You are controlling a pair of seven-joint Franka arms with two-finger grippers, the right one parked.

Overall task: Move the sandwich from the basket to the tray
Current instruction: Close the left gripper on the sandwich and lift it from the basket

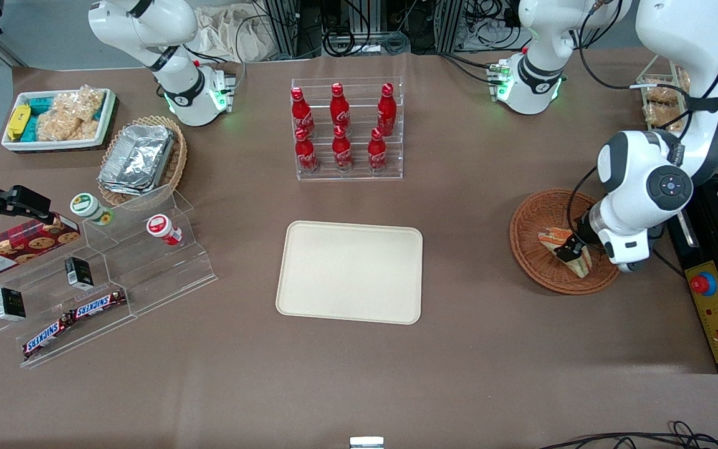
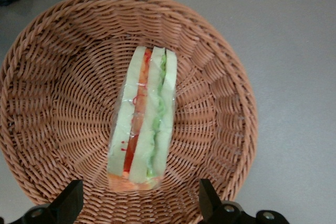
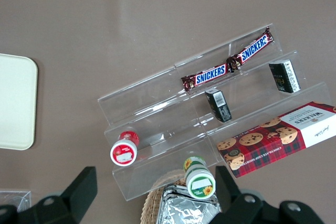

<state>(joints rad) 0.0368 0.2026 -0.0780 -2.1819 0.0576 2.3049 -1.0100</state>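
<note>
The wrapped wedge sandwich (image 1: 563,247) (image 2: 143,121) lies in the round reddish-brown wicker basket (image 1: 530,234) (image 2: 52,103) toward the working arm's end of the table. Its pale bread, orange-red and green layers face up. My left gripper (image 1: 571,251) (image 2: 140,205) hovers just above the sandwich, open, with one black finger (image 2: 71,200) on each side of the sandwich's wide end and not touching it. The cream-beige tray (image 1: 351,272) lies flat at the table's middle, also showing in the right wrist view (image 3: 16,100).
A clear rack of red cola bottles (image 1: 348,128) stands farther from the camera than the tray. A black control box with a red button (image 1: 703,284) lies beside the basket. Acrylic steps with snacks (image 1: 97,274) sit toward the parked arm's end.
</note>
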